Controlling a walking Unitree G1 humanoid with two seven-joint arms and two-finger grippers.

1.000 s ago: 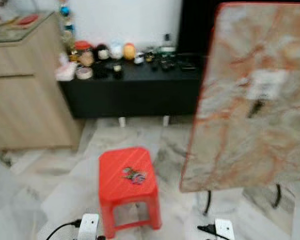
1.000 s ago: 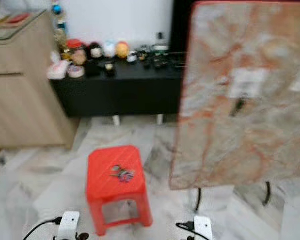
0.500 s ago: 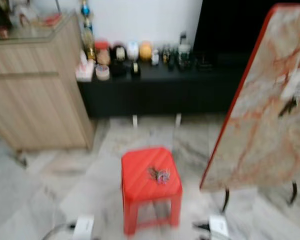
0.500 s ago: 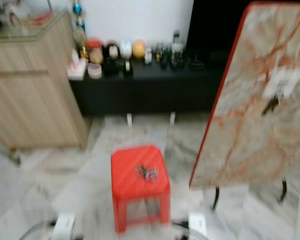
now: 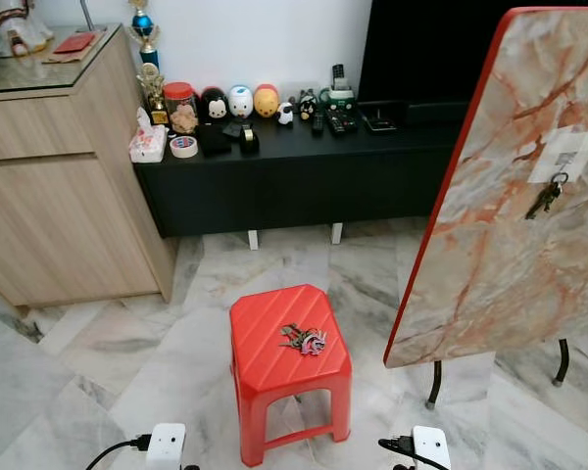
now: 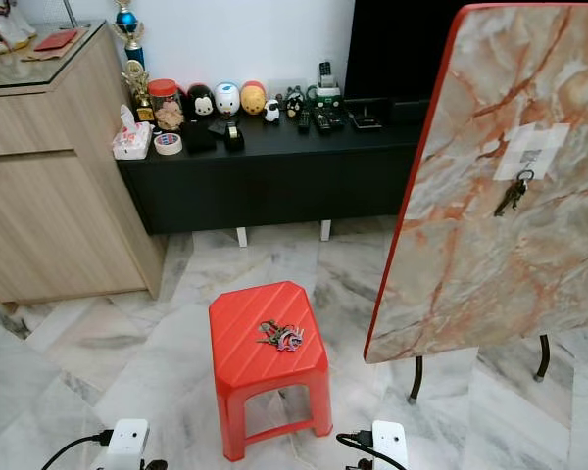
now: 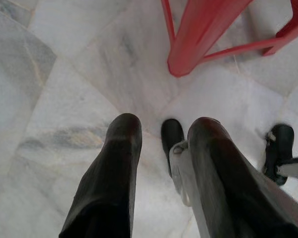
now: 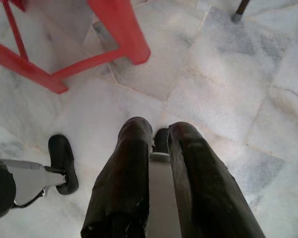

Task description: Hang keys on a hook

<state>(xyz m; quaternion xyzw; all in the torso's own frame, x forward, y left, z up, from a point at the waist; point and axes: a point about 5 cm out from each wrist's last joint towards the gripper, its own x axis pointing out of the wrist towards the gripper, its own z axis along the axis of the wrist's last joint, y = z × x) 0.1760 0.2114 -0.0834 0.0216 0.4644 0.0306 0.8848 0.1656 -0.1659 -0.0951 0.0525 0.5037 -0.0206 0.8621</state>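
A bunch of keys (image 5: 304,340) with a red tag lies on top of a red plastic stool (image 5: 265,338) in the middle of the floor. To the right leans a marble-patterned board with a red edge (image 5: 490,264). A white patch high on the board carries a hook (image 5: 560,176), from which a dark set of keys (image 5: 545,199) hangs. Both arms hang low by the stool's legs. My left gripper (image 7: 164,130) is open over the floor. My right gripper (image 8: 160,130) is shut and holds nothing.
A black low cabinet (image 5: 294,176) with figurines and remotes stands along the back wall. A wooden cabinet (image 5: 59,186) is at the left. The board's thin black legs (image 5: 434,384) stand right of the stool. The floor is marble tile (image 5: 98,372).
The camera has swung and steadied, so the blur is gone. The keys, stool and board keep their places relative to one another. Both arms still hang low.
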